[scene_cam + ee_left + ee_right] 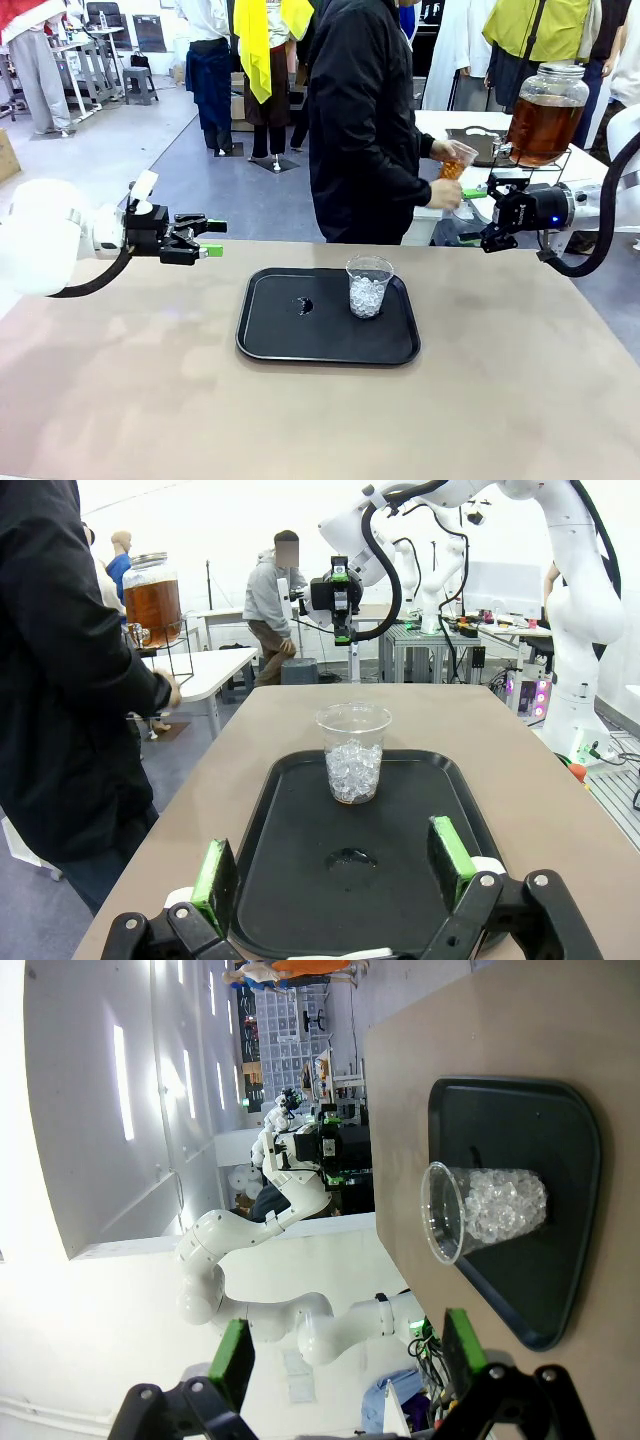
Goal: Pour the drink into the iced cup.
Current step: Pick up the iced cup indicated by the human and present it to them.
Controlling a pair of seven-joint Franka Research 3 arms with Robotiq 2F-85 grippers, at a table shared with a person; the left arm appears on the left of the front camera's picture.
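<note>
Iced cup [368, 286] on tray [270, 330]: ice only, nothing poured. Person holds small cup [455, 160] at the drink [540, 130] dispenser. Left gripper [214, 238] and right gripper [472, 215] are released, empty.

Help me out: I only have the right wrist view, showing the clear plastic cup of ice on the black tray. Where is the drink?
Observer: The translucent amber-brown drink sits in a large clear glass dispenser jar with a metal lid, on a white side table at the far right.
Operator: Is anyone at it?
Observer: A person in a black jacket stands beside it, holding a small clear cup with amber liquid.
Operator: Anything else on the tray?
Observer: A small dark wet-looking mark, left of the iced cup.
</note>
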